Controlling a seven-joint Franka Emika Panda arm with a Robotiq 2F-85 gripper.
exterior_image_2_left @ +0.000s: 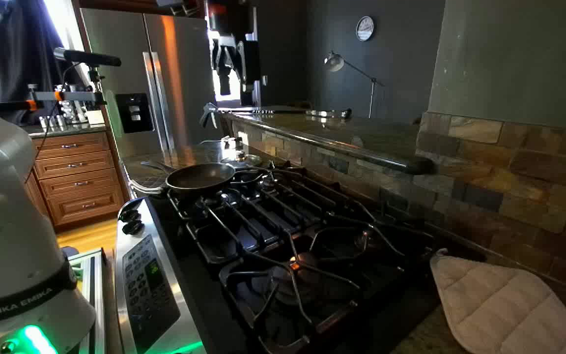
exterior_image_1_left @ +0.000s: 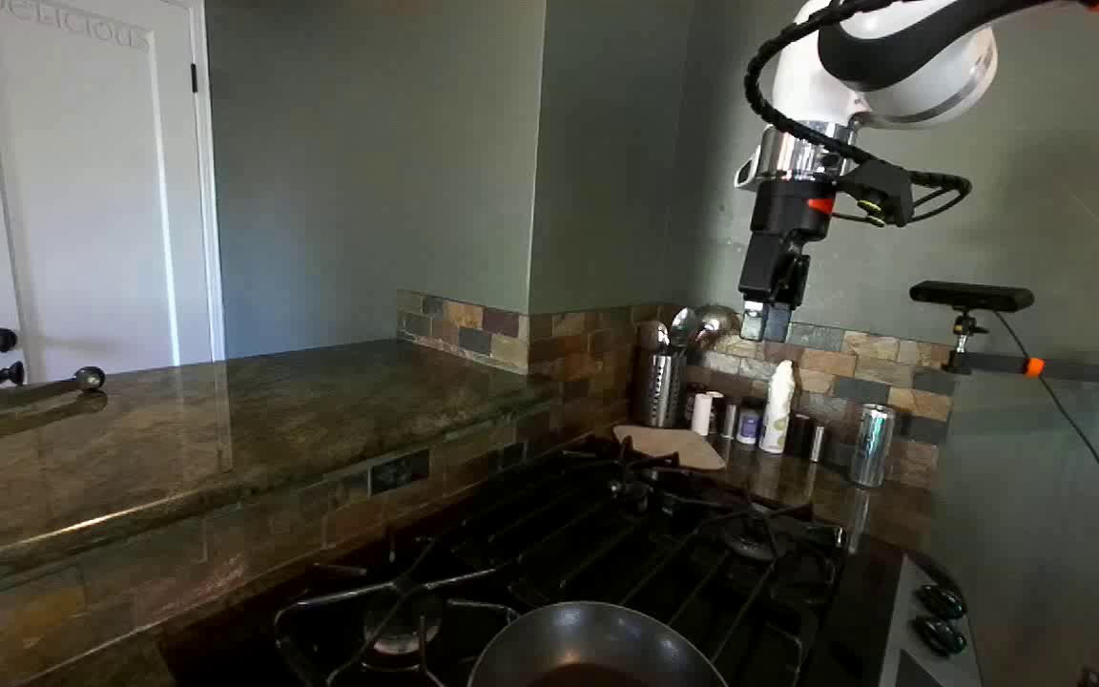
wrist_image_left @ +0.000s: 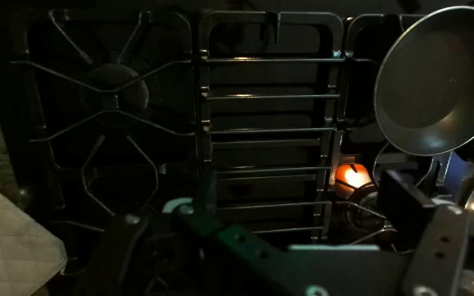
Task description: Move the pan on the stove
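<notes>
Stove (exterior_image_2_left: 263, 236) roomy, pan (exterior_image_2_left: 201, 177) near edge.

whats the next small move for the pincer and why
I'd probably ease the pincer across toward the pan at this height: it hangs open and empty over the stove, and in the wrist view the pan sits off to its upper right.

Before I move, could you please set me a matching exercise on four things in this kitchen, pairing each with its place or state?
Things
1. Dark, round, shallow frying pan
2. Black two-fingered claw
3. Round, pale-faced clock
4. Cylindrical steel canister in the corner

Places or states
A. On a dark grey wall
B. Holding utensils
C. On black metal grates
D. Open, in mid-air

Pairs: 1-C, 2-D, 3-A, 4-B
</notes>
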